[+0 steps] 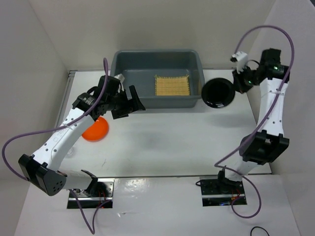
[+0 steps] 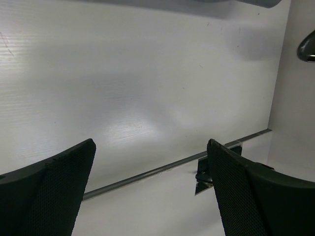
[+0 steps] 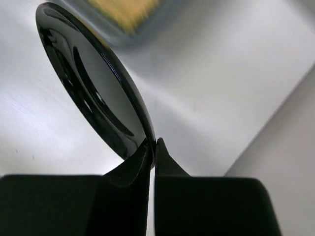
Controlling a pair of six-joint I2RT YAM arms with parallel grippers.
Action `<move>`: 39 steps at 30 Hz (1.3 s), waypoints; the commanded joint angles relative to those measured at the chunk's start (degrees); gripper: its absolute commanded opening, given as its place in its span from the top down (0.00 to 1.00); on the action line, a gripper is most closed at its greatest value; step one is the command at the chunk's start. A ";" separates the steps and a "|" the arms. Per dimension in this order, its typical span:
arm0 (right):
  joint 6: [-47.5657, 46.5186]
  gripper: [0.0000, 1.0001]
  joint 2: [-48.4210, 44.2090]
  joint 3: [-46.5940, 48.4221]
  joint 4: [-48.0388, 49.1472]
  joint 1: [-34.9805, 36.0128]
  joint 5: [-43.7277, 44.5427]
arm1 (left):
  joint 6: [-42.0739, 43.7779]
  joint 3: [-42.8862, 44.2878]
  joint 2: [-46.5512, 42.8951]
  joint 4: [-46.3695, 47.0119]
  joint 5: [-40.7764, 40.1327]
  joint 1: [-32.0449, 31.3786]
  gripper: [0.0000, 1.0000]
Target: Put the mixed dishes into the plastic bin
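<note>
While the small orange plate lies on the table in front of and left of the plastic bin, the left gripper hovers just before the bin's left front corner, jaws spread wide with nothing between them. Inside the bin, toward its right end, the yellow woven mat lies flat. Just beside the bin's right wall, the right gripper is clamped on the rim of the tilted black dish.

left arm slants up the left of the frame, left gripper spread wide at centre left. right arm folds up the right edge, right gripper pinched on the black dish rim.
</note>
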 commanded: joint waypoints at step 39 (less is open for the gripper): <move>27.42 0.52 67.90 72.86 4.92 31.70 26.68 | 3.63 -9.07 -16.14 -8.39 -7.65 13.07 0.00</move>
